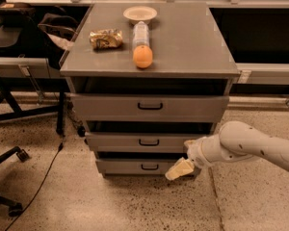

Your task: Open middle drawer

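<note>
Below the left-right middle drawer (116, 142) hovers the hand (176, 171).

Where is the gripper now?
Camera view, lower right: the gripper sits before the right end of the bottom drawer, below-right of the handle on the middle drawer.

Tool (179, 169) low right of middle drawer (115, 141), handle (149, 142) seemingly unobstructed.

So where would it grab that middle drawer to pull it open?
By the small black bar handle, centred on the front of the middle drawer, approached straight from the front. The bar lies horizontal on a flat face with no other hold, so closing over it from above and below seems best. The gripper sits lower and to the right, before the bottom drawer.
</note>
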Action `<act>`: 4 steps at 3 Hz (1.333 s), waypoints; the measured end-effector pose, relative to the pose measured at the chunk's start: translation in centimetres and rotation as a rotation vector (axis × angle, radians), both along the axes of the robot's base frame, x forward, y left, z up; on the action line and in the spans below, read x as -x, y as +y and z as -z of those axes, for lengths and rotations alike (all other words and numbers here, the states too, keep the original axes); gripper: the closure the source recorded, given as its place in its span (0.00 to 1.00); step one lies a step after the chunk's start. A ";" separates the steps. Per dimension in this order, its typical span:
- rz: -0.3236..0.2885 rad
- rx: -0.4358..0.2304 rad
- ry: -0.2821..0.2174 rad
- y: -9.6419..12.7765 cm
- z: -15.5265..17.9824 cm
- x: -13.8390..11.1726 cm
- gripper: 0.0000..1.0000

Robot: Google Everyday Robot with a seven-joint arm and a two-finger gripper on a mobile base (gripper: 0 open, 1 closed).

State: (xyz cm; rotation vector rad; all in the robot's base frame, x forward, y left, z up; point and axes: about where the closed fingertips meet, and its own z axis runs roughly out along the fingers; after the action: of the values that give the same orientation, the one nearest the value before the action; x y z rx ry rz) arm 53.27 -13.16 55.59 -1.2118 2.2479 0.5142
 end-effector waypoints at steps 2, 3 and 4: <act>0.009 -0.018 -0.011 0.0 0.6 -1.2 0.63; 0.043 0.009 -0.055 0.1 1.0 -3.1 0.86; 0.102 0.060 -0.111 0.4 0.8 -4.0 1.00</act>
State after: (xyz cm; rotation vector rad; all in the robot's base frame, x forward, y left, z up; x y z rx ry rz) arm 57.28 -12.75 54.79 -1.1202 2.2303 0.3340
